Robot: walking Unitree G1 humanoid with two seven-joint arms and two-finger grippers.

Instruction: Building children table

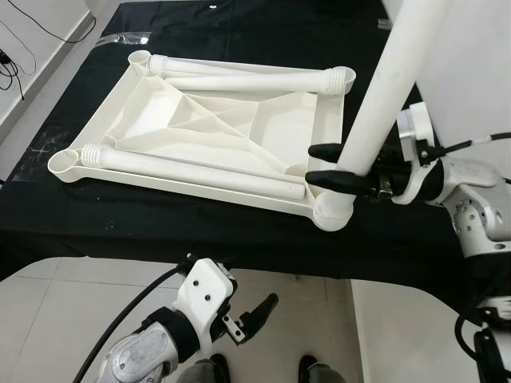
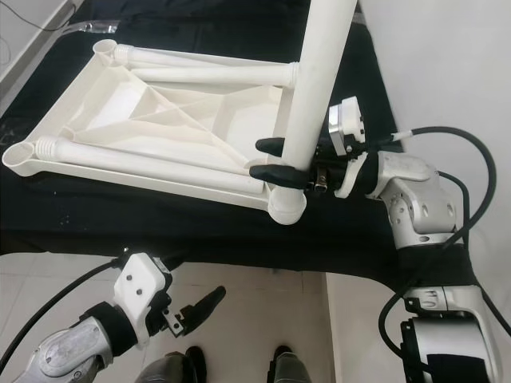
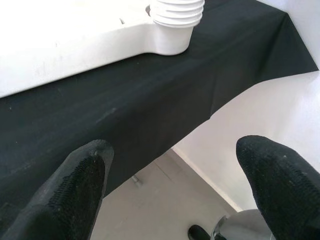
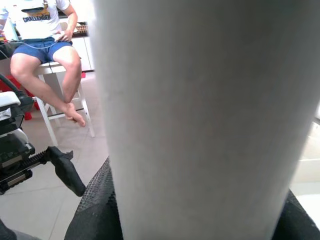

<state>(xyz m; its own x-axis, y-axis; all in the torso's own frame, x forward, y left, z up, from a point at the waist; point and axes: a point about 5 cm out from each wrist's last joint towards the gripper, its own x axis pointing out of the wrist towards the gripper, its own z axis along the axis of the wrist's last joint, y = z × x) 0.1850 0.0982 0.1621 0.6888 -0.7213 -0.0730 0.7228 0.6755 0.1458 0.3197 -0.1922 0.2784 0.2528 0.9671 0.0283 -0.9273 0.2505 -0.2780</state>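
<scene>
So you've got a black cloth (image 1: 200, 215) covering the surface, and the big thing on it is the white children's tabletop (image 1: 215, 120), flipped upside down so all the ribbing underneath faces up, with a round socket at each corner. Three loose white legs lie inside it: two legs (image 1: 255, 80) along the far edge and another leg (image 1: 196, 169) along the near edge, all lying flat. The fourth leg (image 1: 387, 88) is the one you're working with. It stands nearly upright, leaning a bit to the robot's right, with its lower end sitting right at the near right corner socket (image 1: 331, 211); you can't really tell how far in it's seated. Your right gripper (image 1: 335, 165) is clamped around that leg low down, one black finger on each side of it, just above the socket. In the right wrist view the leg takes up most of the frame, and a person (image 4: 42, 45) sits on a stool in the background. Your left gripper (image 1: 254, 319) hangs low in front of the cloth edge, over the tiled floor (image 1: 72, 311), fingers spread wide and holding nothing.
</scene>
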